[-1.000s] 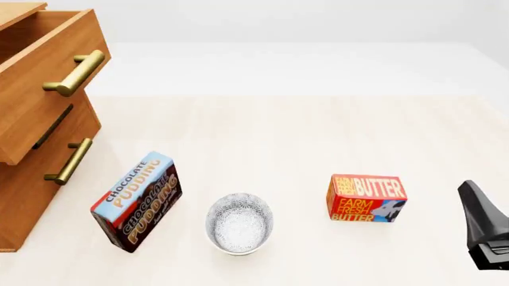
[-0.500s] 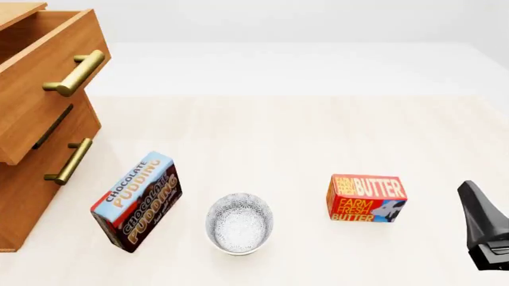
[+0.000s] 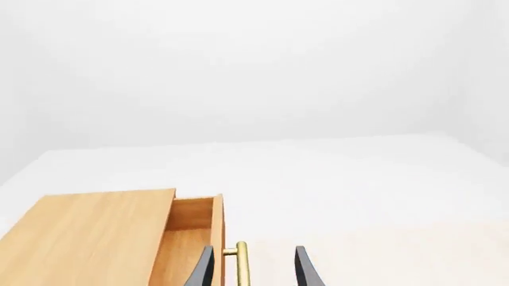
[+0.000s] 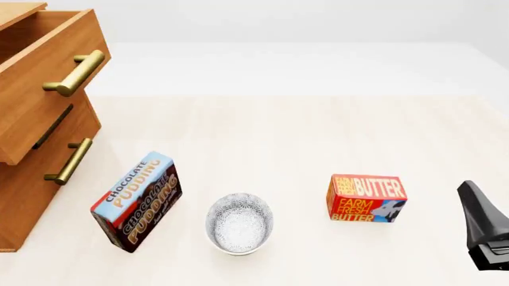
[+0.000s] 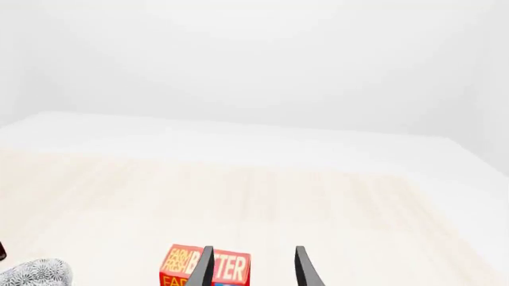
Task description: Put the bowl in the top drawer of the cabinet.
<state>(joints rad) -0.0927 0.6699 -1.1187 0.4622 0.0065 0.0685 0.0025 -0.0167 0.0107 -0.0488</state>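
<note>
Wood: the cabinet (image 4: 36,137) stands at the table's left edge, its top drawer (image 4: 44,65) already pulled out, so the box gapes ready to receive.
Bowl: the bowl (image 4: 239,223) sits upright on the table (image 4: 302,143), between the pudding box (image 4: 137,201) and the butter box (image 4: 366,198), touching neither and well apart from the cabinet.
Left gripper: the left gripper (image 3: 252,268) has fingers spread, empty, held well short of the drawer's brass handle (image 3: 241,262).
Right gripper: the right gripper (image 5: 252,268) is spread and empty, just beside the butter box.
Next: probably a reach for the bowl.
</note>
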